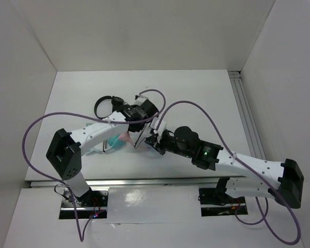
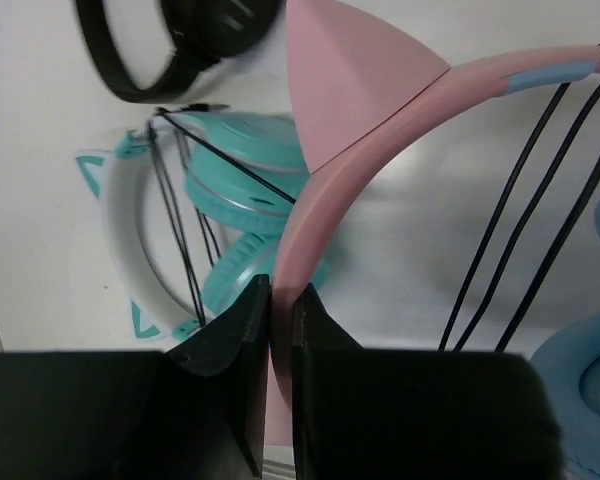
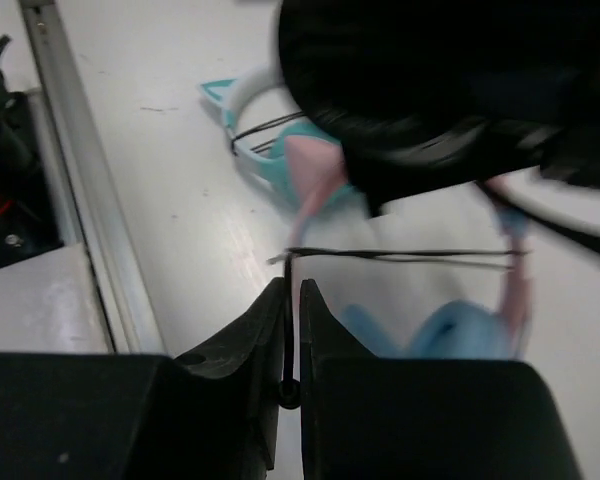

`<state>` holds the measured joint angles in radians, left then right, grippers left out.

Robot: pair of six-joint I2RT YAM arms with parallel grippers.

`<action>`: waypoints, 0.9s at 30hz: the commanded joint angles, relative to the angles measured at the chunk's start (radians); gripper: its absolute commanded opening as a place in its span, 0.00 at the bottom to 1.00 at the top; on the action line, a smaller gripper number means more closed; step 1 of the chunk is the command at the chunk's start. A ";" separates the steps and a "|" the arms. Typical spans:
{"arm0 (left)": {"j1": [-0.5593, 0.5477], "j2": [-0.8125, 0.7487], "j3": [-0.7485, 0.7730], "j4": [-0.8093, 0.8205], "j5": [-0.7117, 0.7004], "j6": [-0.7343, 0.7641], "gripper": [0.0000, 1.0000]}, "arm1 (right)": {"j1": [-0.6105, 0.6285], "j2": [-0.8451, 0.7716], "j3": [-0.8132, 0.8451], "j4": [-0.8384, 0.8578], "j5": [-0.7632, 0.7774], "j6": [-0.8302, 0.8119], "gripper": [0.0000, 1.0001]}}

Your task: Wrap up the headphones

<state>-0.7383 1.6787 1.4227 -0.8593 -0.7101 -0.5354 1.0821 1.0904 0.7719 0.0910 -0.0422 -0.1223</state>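
- Left gripper [image 2: 278, 300]: jaws narrow, clamped on the pink headband [image 2: 325, 190] of the headphones [image 1: 125, 138]
- Right gripper [image 3: 292, 300]: jaws nearly together, pinching the thin black cable [image 3: 400, 255], which runs taut sideways above the fingertips
- Headphones: mid-table [image 1: 196, 88], between the two grippers; cat ear [image 2: 345, 90] at top of the left wrist view; blue cup [image 2: 590, 390] at lower right; cable strands crossing inside the headband arch
- Teal pair [image 2: 240, 190]: flat on the table, partly behind the pink headband, own black cord across it
- Black pair [image 2: 170, 40]: just beyond the teal pair, apart from both grippers
- Rail [image 3: 90, 200]: along the table edge; right wrist view blurred
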 commanded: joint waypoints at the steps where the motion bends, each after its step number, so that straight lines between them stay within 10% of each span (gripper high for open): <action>1: -0.074 -0.083 -0.034 0.071 0.060 0.090 0.00 | -0.001 -0.082 0.003 -0.094 0.155 -0.077 0.00; 27: -0.334 -0.447 -0.110 -0.128 0.396 0.258 0.00 | -0.001 -0.236 -0.161 0.001 0.522 -0.054 0.00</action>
<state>-1.0641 1.2663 1.2747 -0.8986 -0.3840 -0.3119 1.0912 0.8501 0.6128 0.0292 0.3481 -0.1593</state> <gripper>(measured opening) 0.201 0.130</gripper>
